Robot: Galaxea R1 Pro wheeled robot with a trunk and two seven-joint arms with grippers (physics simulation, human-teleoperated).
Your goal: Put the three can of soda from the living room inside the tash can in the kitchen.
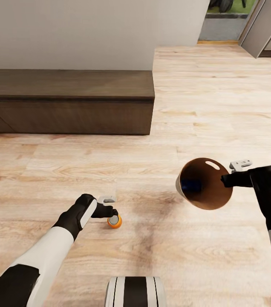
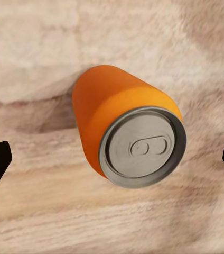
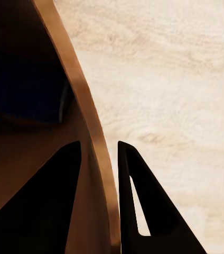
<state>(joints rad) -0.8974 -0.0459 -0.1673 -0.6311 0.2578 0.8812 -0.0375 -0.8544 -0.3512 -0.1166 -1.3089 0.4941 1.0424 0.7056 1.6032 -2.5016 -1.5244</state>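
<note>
Hovered left gripper (image 1: 111,212) – jaws spread – over soda can (image 1: 114,221) on floor (image 1: 195,264), needing closure; right gripper (image 1: 226,179) pinched trash-can (image 1: 206,184) rim

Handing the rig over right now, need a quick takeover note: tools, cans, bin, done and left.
Left tool: open, low over the wood floor, fingers either side of an upright soda can, not closed on it.
Right tool: shut on the rim of the trash can, held off the floor and tilted, opening toward the head camera.
A dim bluish shape shows inside the bin; cannot tell what it is.
Done: bin in hand.
Left: grasp this can, drop it in, deal with the other cans, take the bin to the kitchen.
</note>
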